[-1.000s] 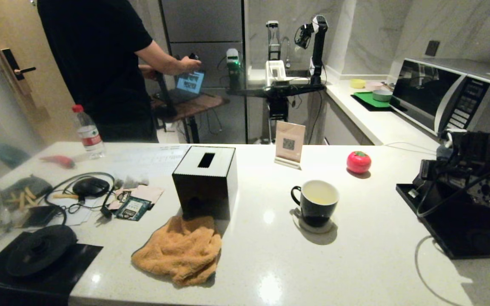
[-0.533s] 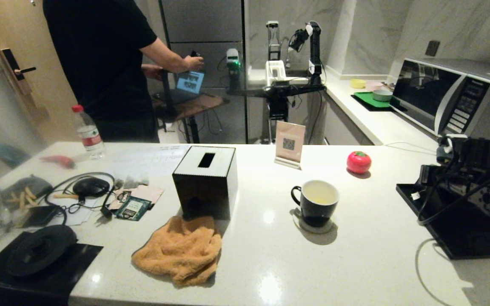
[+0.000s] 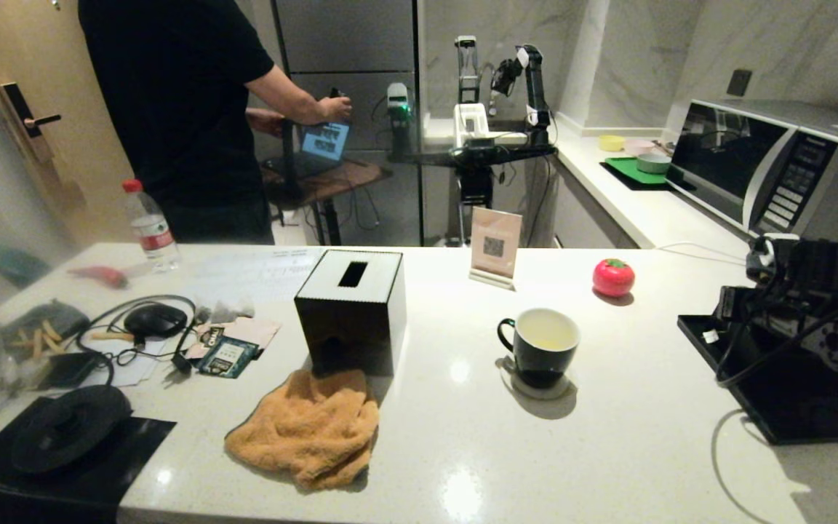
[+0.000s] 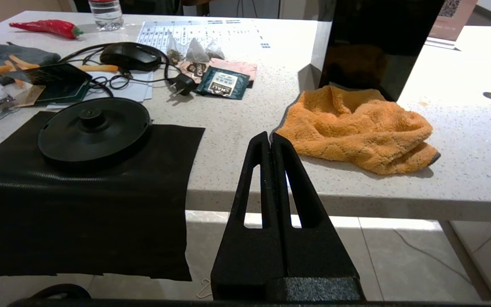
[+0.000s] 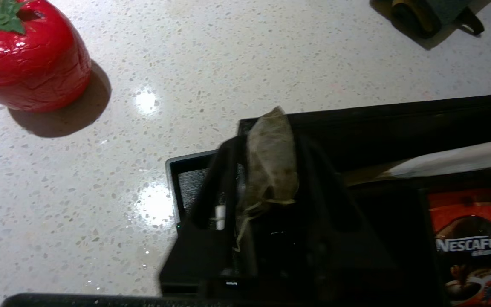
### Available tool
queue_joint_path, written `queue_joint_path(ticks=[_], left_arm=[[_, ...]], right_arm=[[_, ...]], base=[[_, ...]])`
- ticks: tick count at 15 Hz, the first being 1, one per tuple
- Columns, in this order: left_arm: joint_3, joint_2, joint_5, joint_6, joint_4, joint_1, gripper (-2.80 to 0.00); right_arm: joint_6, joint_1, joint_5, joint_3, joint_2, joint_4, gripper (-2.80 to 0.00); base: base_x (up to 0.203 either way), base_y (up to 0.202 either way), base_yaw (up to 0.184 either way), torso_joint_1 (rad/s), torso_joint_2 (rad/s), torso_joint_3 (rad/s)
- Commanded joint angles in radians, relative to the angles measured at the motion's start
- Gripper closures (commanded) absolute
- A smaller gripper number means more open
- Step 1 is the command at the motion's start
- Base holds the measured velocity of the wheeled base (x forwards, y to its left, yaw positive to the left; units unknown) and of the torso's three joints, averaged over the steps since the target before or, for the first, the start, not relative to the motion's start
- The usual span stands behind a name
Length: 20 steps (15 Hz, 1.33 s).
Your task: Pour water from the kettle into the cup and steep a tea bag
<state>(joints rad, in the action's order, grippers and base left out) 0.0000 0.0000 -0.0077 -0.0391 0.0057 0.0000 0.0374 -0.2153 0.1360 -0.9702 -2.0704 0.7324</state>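
1. The left hand (image 4: 271, 140) hangs at the near edge of the bench (image 3: 608, 451), fingers pressed together on nothing, idle.
2. Near left, a black kettle base (image 3: 70, 426) sits on a dark mat; no kettle shows in any view.
3. An orange cloth (image 3: 306, 426) lies crumpled just in front of a black tissue box (image 3: 352, 309), well left of the cup.
4. The cup (image 3: 539, 346) stands mid-bench on a coaster, handle to the left, with pale water (image 3: 546, 340) low inside; pouring looks done.
5. The right hand (image 5: 267, 170) is over the black tray (image 3: 775, 407) at the right edge. The tea bag (image 5: 271, 162) sits between its fingers, which stand partly apart; I cannot tell whether the grip is firm.
6. The step in hand looks like fetching the bag. Next it must travel left to the cup and go in.
7. A red tomato-shaped pot (image 3: 613, 276) stands beyond that path, likely clear of it.
8. Far left, a person (image 3: 179, 109) stands past the bench by a laptop.
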Motion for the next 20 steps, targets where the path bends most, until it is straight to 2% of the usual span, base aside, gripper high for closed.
queue_joint_path(ticks=[1, 20], left_arm=[[0.0, 0.0, 0.0, -0.001, 0.0, 0.0, 0.0], [0.0, 0.0, 0.0, -0.001, 0.0, 0.0, 0.0]], right_arm=[[0.001, 0.001, -0.002, 0.001, -0.002, 0.007, -2.8], [0.006, 0.001, -0.001, -0.016, 0.023, 0.033, -2.8]], base=[[0.0, 0.0, 0.0, 0.0, 0.0, 0.0], [0.0, 0.0, 0.0, 0.0, 0.0, 0.0]])
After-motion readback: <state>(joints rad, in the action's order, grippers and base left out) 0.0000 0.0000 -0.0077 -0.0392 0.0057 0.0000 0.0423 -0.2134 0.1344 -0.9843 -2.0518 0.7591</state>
